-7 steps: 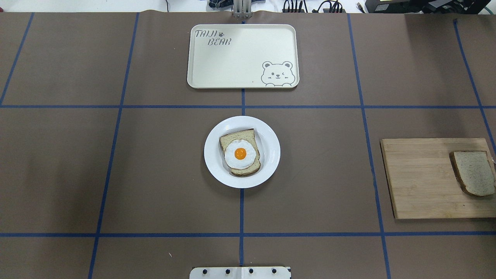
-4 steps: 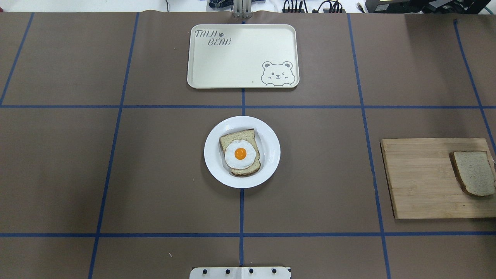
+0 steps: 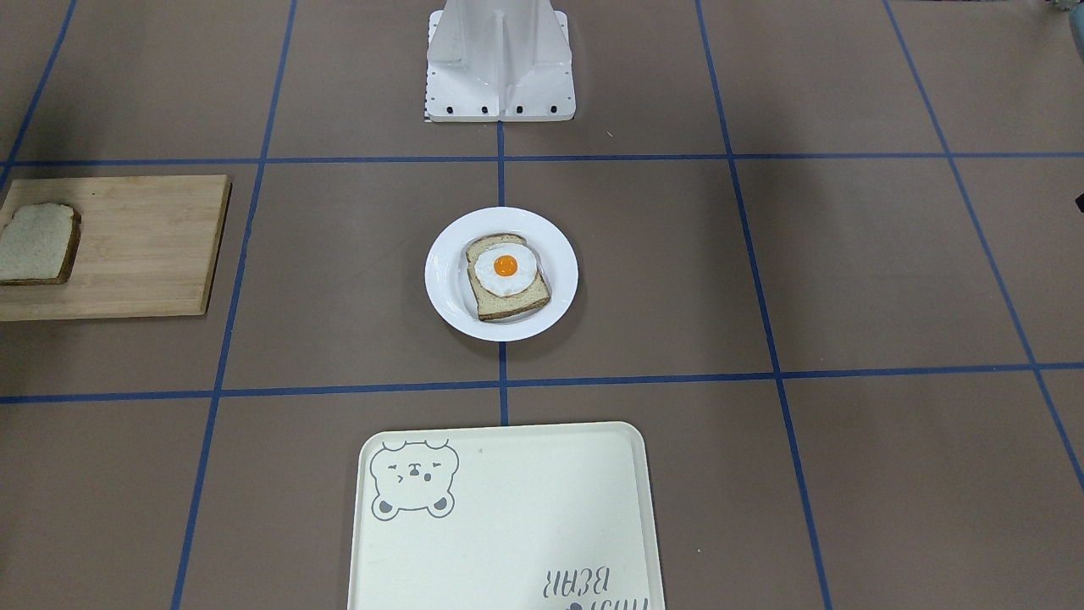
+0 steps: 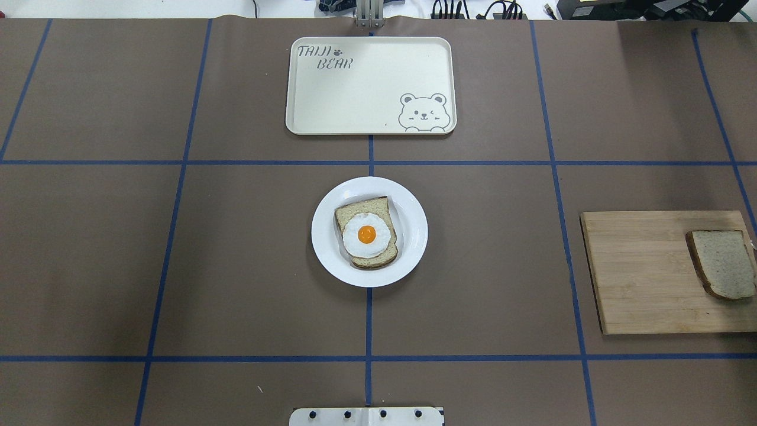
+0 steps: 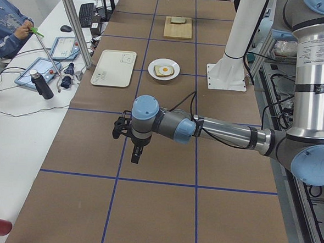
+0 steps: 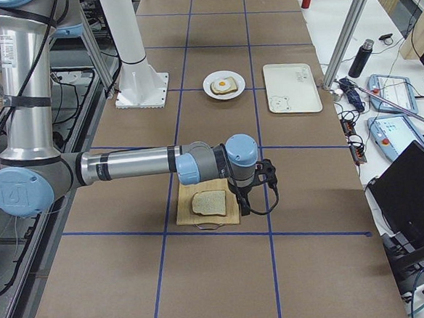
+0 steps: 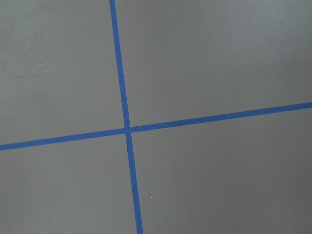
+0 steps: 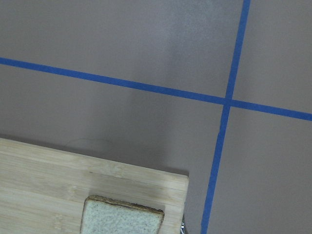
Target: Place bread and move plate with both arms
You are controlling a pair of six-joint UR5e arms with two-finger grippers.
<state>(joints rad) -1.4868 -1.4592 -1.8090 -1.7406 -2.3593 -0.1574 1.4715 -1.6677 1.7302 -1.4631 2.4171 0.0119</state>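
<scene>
The plain bread lies on the right end of a wooden cutting board; it also shows in the front view and at the bottom of the right wrist view. The white plate sits at the table's middle and holds a slice topped with a fried egg. My right gripper hangs over the board's edge beside the bread. My left gripper hangs over bare table, far from the plate. Both show only in side views, so I cannot tell whether they are open or shut.
A cream tray with a bear drawing lies beyond the plate at the table's far side. The robot's white base stands at the near side. Blue tape lines cross the brown table cover.
</scene>
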